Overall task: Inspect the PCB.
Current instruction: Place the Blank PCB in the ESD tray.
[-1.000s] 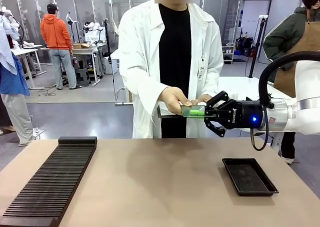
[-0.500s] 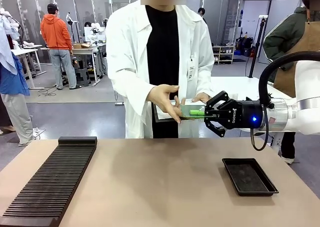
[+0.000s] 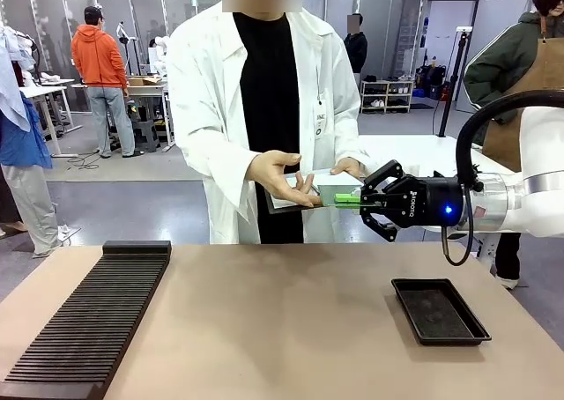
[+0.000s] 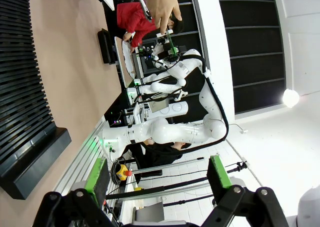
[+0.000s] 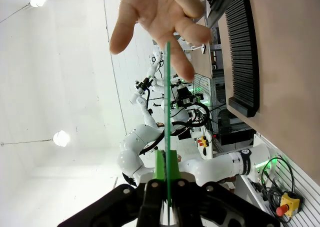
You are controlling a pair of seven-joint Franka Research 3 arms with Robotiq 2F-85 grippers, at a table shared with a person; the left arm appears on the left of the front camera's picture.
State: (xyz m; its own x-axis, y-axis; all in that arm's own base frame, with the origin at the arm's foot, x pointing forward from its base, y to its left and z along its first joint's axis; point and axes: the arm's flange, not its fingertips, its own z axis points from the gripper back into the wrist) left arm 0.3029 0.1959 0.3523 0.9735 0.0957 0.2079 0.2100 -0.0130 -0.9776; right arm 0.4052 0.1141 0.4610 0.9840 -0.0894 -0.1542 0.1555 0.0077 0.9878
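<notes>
Front view: right gripper is clamping its jaws on the PCB at three o'clock above the surface, taking it from the person's hand; inspection seems underway, unfinished. Left gripper is waiting, jaws apart.

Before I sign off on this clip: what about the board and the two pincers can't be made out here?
- Board surface: front view sees it nearly flat-on-edge and small; the right wrist view shows only its thin edge.
- Right pincer pads: inner faces hidden against the board.
- Clipboard: partly behind the hand.
- Left pincer: base cut by the bottom edge.
</notes>
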